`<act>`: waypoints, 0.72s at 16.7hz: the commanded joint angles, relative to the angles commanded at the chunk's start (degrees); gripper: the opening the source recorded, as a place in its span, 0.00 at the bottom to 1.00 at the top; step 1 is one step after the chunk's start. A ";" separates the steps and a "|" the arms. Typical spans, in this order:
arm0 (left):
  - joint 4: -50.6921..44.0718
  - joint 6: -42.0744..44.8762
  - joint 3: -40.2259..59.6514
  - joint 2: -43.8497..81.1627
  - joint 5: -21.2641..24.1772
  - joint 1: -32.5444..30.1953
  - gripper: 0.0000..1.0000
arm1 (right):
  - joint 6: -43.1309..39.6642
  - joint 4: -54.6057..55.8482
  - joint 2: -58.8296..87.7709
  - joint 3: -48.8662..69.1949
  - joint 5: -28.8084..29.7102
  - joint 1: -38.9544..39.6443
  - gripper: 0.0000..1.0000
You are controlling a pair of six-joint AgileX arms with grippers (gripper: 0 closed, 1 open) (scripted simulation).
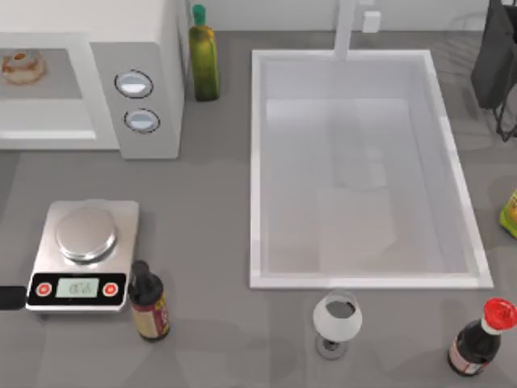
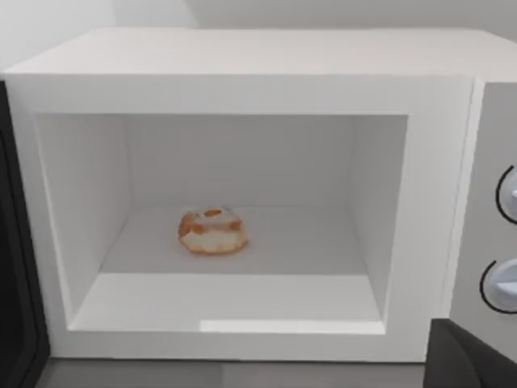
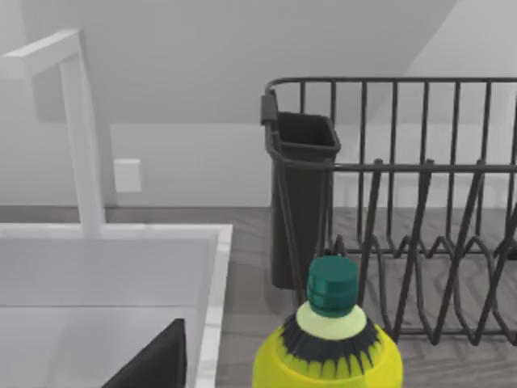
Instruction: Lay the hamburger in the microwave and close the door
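1. The hamburger (image 2: 212,231) sat on the floor inside the microwave (image 1: 149,48), at the top left of the desk (image 1: 202,242), with no claw touching it.
2. It looked soft, light and squashy, so it was best left alone.
3. The door (image 2: 16,323) stood open as a dark edge beside the opening. It looked flat, stiff and easy to swing, so a push on its far edge seemed best.
4. I could not tell if either claw was open or closed.
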 joint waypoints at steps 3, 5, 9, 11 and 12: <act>1.25 0.04 0.11 1.32 -2.28 -2.33 0.00 | 0.00 0.00 0.00 0.00 0.00 0.00 1.00; 3.01 0.08 0.25 3.19 -5.68 -5.89 0.00 | 0.00 0.00 0.00 0.00 0.00 0.00 1.00; 6.00 0.11 0.47 6.45 -11.64 -11.68 0.00 | 0.00 0.00 0.00 0.00 0.00 0.00 1.00; 6.40 0.11 0.50 6.87 -12.43 -12.44 0.00 | 0.00 0.00 0.00 0.00 0.00 0.00 1.00; 6.40 0.11 0.50 6.87 -12.43 -12.44 0.00 | 0.00 0.00 0.00 0.00 0.00 0.00 1.00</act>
